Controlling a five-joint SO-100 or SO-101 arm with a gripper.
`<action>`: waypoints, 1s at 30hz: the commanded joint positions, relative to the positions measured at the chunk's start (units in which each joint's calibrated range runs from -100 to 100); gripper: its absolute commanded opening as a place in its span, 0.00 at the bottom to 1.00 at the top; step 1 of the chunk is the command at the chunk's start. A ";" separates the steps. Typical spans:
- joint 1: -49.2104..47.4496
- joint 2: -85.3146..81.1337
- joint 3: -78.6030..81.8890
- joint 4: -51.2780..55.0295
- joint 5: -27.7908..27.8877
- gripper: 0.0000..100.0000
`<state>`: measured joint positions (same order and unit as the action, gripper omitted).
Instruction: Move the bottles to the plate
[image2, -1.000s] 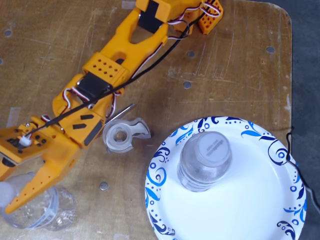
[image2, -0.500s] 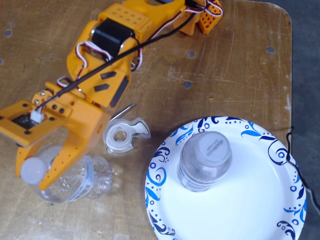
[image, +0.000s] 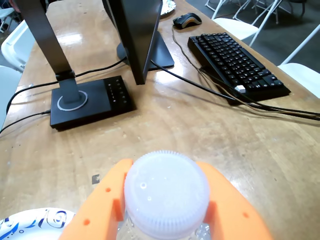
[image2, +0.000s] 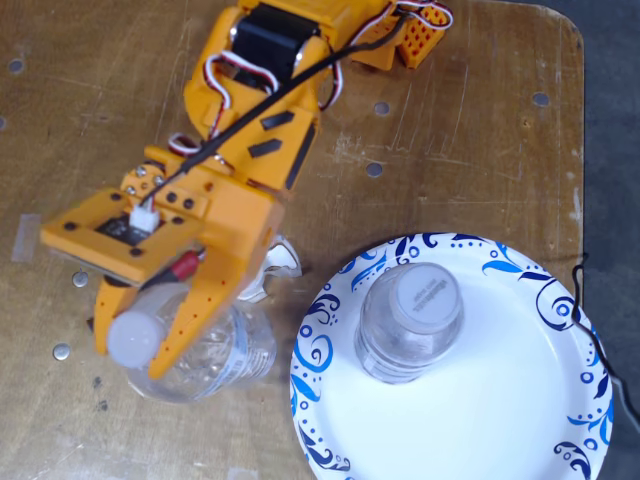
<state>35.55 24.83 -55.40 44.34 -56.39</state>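
My orange gripper (image2: 140, 340) is shut on the neck of a clear ribbed bottle (image2: 205, 360) with a white cap (image: 166, 194), just left of the plate in the fixed view. In the wrist view the orange fingers (image: 102, 210) flank the cap on both sides. A second clear bottle (image2: 410, 322) with a white cap stands upright on the white plate with the blue swirl rim (image2: 520, 420). A sliver of the plate's rim (image: 35, 225) shows at the lower left of the wrist view.
In the wrist view a black lamp base (image: 90, 102), a monitor stand (image: 145, 50), a black keyboard (image: 235, 65), a mouse (image: 187, 20) and cables (image: 210, 90) lie on the wooden table beyond the gripper. The table's right edge (image2: 583, 150) is near the plate.
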 joint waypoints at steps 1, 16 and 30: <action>-0.35 -4.09 -1.81 -0.82 -0.26 0.01; 0.51 -4.51 -1.27 -8.92 3.66 0.01; -5.63 -11.00 23.23 -30.68 3.29 0.01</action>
<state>31.63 20.72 -40.65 24.51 -53.06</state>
